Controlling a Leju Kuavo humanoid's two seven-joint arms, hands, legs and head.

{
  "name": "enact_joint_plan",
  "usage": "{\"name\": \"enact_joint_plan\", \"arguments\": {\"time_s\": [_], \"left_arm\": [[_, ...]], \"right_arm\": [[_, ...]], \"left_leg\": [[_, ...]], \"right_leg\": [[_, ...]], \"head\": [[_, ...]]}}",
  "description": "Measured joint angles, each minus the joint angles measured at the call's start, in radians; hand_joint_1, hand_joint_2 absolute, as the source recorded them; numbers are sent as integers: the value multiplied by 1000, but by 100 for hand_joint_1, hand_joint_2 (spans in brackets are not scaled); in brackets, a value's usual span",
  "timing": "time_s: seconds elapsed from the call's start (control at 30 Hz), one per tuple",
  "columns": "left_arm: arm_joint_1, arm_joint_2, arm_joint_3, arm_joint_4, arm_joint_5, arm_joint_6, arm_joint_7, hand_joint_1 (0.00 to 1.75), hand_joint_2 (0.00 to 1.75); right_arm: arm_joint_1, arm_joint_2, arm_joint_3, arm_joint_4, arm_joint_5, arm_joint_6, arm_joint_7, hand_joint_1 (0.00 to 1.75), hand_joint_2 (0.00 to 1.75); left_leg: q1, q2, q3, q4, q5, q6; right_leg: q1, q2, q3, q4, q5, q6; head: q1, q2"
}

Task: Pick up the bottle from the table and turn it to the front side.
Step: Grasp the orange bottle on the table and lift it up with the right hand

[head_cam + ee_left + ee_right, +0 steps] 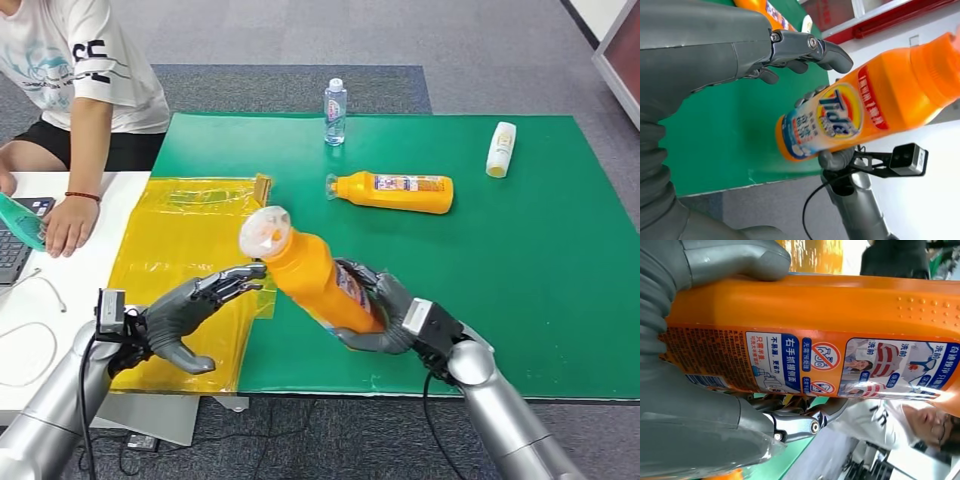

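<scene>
The right hand [381, 315] grips an orange bottle [313, 275] around its lower body and holds it lifted off the bench [528, 290], tilted so that its pale cap [264, 232] points up and toward the robot's left. In the right wrist view the thumb lies over one side of the bottle [821, 310] and the fingers [802, 425] curl round the other, with the printed back label turned to that camera. In the left wrist view the bottle [866, 107] shows its round blue, yellow and red front label.

The left hand [185, 320] is released and holds nothing. Its fingers [234, 282] stretch out toward the bottle's neck; the tips look to be just beside the neck, though whether they touch it cannot be told from the head view.

Under the lifted bottle the bench carries a green mat, and a sheet of yellow film [181, 250] lies over its left part. A second orange bottle [396, 192] lies on its side farther back on the green, its cap pointing left. Behind it a small clear water bottle [335, 110] stands upright near the far edge; its contents cannot be made out. A small white bottle [500, 148] lies on the green at the far right, well apart from the others.

At the far left a person [83, 70] in a white shirt sits with a hand [69, 222] resting on a white desk.
</scene>
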Motion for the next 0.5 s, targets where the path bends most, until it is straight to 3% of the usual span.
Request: {"name": "enact_joint_plan", "arguments": {"time_s": [0.2,0.5], "left_arm": [[-21,11,19,7,13,-2,-1,0,175],[-35,-25,56,61,9,72,-1,0,175]], "right_arm": [[-12,2,62,16,40,-83,8,175,175],[1,3,99,12,51,-124,13,175,175]], "left_leg": [[0,0,0,0,0,0],[0,0,0,0,0,0]], "right_leg": [[0,0,0,0,0,0],[0,0,0,0,0,0]], "head": [[0,0],[0,0]]}}
